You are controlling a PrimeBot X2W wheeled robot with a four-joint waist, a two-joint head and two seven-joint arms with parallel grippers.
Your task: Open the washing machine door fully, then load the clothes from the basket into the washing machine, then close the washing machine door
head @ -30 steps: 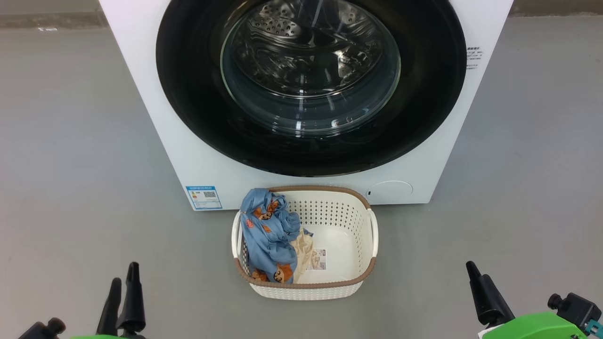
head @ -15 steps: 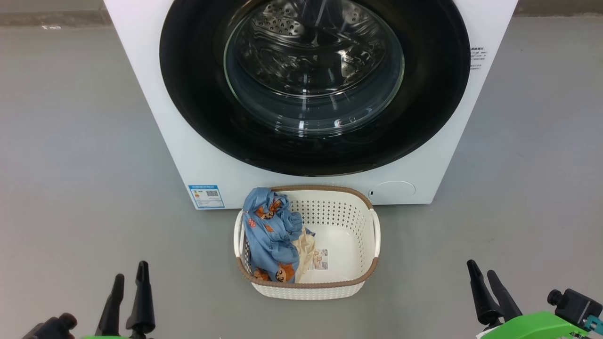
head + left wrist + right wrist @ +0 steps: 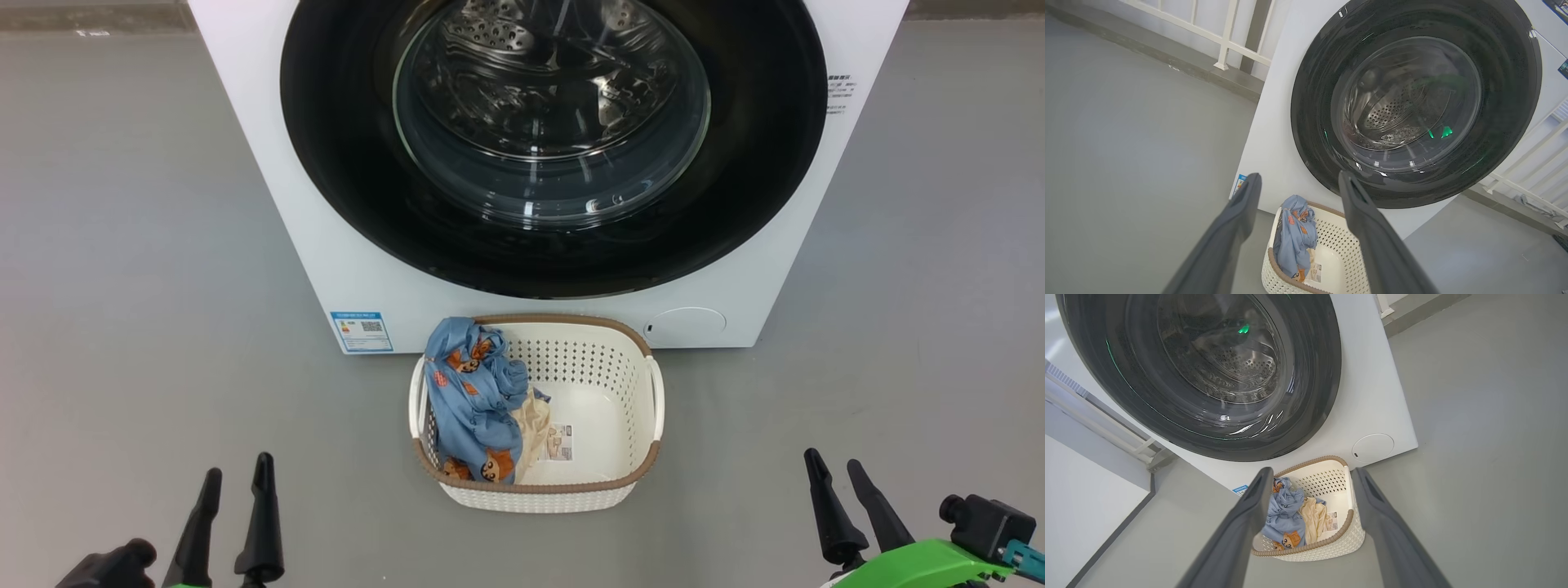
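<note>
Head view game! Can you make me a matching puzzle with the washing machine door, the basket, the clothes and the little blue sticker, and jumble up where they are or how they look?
1. washing machine door
2. basket
3. clothes
4. sticker

a. heaped on the left inside the basket
b. shut, black rim around clear glass
c. on the floor in front of the washing machine
d. low on the white front, left corner

Pairs: 1-b, 2-c, 3-a, 4-d.
</note>
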